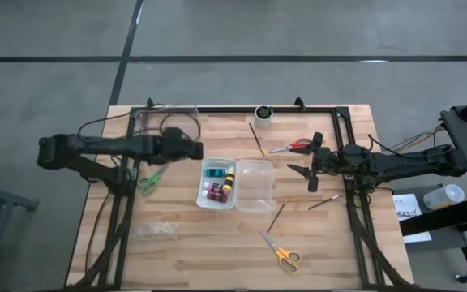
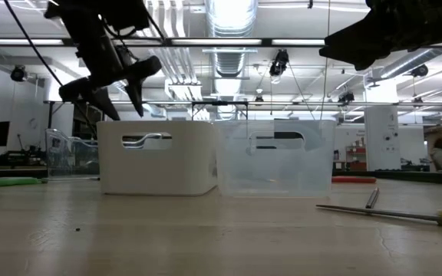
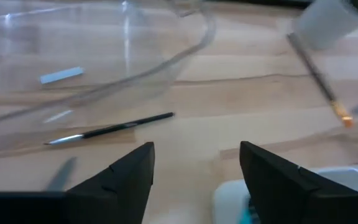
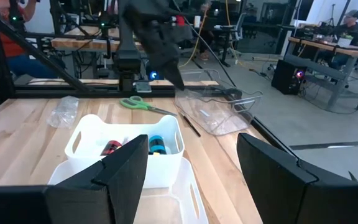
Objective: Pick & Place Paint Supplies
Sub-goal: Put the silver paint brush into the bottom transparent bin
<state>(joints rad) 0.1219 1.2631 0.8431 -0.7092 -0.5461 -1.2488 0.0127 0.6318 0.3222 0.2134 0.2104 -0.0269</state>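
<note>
My left jaws stand wide and empty above the bench, just beside the white bin [image 1: 202, 195], which already holds the teal bottle [image 1: 215, 172], the red bottle [image 1: 215, 191] and the yellow-and-black bottle [image 1: 230, 180]. My right jaws also stand wide and empty, raised near the clear bin [image 1: 254, 185]. Loose supplies lie on the bench: a dark brush [image 3: 110, 129] ahead of my left jaws, a second brush [image 1: 256, 139] near the white cup [image 1: 263, 113], two more brushes [image 1: 276, 217] [image 1: 324, 201] near the clear bin's far side, the red scissors [image 1: 293, 147] and the yellow scissors [image 1: 282, 255]. Hazard 1: a brush is thin and lies flat, so if the jaws close too high they will probably miss it, roll it or flick it aside. Hazard 2: the dark brush lies just beside a clear plastic tub [image 3: 166, 56], and a descending finger could catch the tub's edge and drag it. Hazard 3: the second brush lies close to the cup, and a careless approach could tip the cup. Hazard 4: both arms work close to the bins, so simultaneous reaches risk contact between them or a nudged bin.
</note>
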